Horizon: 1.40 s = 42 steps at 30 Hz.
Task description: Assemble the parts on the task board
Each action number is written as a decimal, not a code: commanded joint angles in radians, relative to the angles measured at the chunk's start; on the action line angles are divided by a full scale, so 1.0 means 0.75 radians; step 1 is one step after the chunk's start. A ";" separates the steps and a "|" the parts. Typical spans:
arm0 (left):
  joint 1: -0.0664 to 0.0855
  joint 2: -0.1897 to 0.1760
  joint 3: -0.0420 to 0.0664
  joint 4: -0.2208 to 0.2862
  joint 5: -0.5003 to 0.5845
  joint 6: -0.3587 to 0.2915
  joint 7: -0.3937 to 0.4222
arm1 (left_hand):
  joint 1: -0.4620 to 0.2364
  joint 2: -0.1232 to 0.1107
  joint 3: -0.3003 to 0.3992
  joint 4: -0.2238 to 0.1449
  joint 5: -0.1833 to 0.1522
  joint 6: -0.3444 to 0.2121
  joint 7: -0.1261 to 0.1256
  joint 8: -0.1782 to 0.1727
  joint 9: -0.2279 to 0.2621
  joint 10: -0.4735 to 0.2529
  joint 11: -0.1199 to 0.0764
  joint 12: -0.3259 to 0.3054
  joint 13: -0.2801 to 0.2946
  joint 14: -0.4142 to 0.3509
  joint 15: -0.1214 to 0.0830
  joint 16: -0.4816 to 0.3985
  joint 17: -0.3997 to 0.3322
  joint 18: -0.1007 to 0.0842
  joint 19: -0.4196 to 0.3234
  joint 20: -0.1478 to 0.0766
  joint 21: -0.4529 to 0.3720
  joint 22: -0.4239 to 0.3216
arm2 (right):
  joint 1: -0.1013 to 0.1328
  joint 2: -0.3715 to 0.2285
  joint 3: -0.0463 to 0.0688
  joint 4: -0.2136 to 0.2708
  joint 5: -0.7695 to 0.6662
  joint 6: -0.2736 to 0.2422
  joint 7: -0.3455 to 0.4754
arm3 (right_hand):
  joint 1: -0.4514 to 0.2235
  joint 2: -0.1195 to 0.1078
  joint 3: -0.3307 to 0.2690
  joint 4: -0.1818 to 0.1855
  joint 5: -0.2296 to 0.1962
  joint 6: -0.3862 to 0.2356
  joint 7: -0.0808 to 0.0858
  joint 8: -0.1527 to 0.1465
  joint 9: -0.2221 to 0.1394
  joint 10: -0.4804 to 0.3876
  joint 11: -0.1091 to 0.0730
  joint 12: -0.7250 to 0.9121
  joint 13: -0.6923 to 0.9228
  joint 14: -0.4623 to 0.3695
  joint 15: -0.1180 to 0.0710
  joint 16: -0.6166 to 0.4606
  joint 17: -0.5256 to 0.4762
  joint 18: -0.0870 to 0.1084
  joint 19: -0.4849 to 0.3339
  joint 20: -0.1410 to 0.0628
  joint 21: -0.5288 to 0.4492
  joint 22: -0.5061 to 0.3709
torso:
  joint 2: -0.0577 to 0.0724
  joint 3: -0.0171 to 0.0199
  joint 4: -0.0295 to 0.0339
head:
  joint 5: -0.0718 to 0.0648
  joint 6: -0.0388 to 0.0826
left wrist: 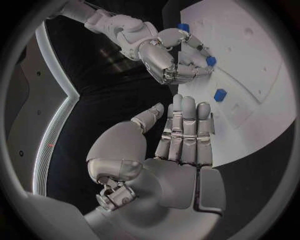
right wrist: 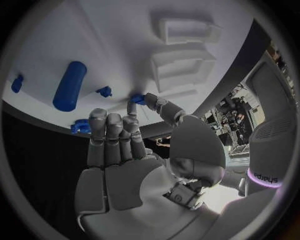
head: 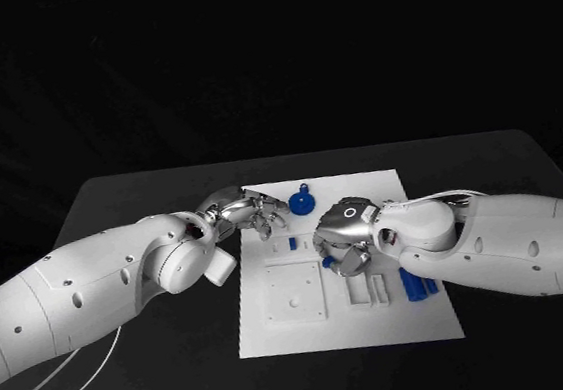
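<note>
The white task board (head: 391,324) lies in the middle of the black table. My right hand (head: 344,235) hangs over the board's middle and pinches a small blue part (right wrist: 138,99) between thumb and a fingertip, a little above the board's surface (right wrist: 94,45). The left wrist view shows the same small blue part (left wrist: 211,61) at the right hand's (left wrist: 156,50) fingertips. My left hand (head: 243,209) hovers at the board's far left corner, its fingers (left wrist: 187,132) straight and holding nothing. A round blue part (head: 302,199) lies near it. A blue cylinder (right wrist: 69,86) lies on the board.
White raised blocks (right wrist: 184,65) stand on the board beside a square plate (head: 295,292). More blue parts lie about: one (left wrist: 219,95) in front of my left fingers, a toothed one (right wrist: 80,127) at the board's edge, one (head: 414,284) near my right forearm. White cables (head: 51,386) trail at the table's left.
</note>
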 commanded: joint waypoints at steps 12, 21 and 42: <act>0.000 0.001 0.001 -0.001 0.006 0.008 0.003 | -0.002 -0.015 -0.003 0.010 0.003 -0.009 0.004 -0.005 -0.002 -0.006 0.001 -0.004 0.004 0.008 0.001 -0.009 0.002 0.021 0.005 -0.045 0.004 0.025 | -0.005 -0.031 -0.004 0.030 -0.023 -0.075 -0.070 | -0.031 -0.017 -0.023 0.005 -0.039 0.018 0.001 0.007 0.004 0.018 -0.001 -0.002 -0.002 0.018 -0.003 0.000 -0.003 0.061 0.016 -0.007 0.006 -0.008 | 0.000 0.0002 -0.0004 | 0.003 0.001; 0.000 0.000 0.001 0.000 -0.001 0.011 -0.008 | -0.026 -0.059 -0.029 0.023 0.002 -0.011 0.004 -0.001 -0.001 -0.009 0.000 0.002 0.011 0.010 0.001 -0.009 0.003 0.023 0.005 -0.044 0.005 0.025 | -0.001 -0.051 -0.002 0.060 -0.022 -0.083 -0.085 | -0.033 -0.022 -0.020 0.012 -0.041 0.019 0.000 0.008 0.004 0.021 -0.002 -0.004 -0.002 0.021 -0.004 -0.001 -0.004 0.061 0.019 -0.009 0.005 -0.011 | 0.000 -0.0003 0.0005 | 0.002 0.004; 0.001 0.005 0.001 0.008 -0.189 0.139 -0.215 | -0.098 -0.164 -0.065 0.092 0.000 0.024 -0.015 0.027 0.002 0.015 -0.013 0.017 0.027 0.018 -0.010 -0.014 0.004 0.027 0.013 -0.053 0.006 0.024 | 0.060 -0.115 0.099 0.184 0.006 -0.059 -0.112 | -0.019 -0.038 -0.005 0.028 -0.068 0.020 -0.001 0.008 0.005 0.026 -0.003 -0.009 -0.002 0.026 -0.007 -0.005 -0.005 0.061 0.024 -0.017 0.005 -0.019 | -0.001 -0.0012 -0.0018 | -0.001 0.021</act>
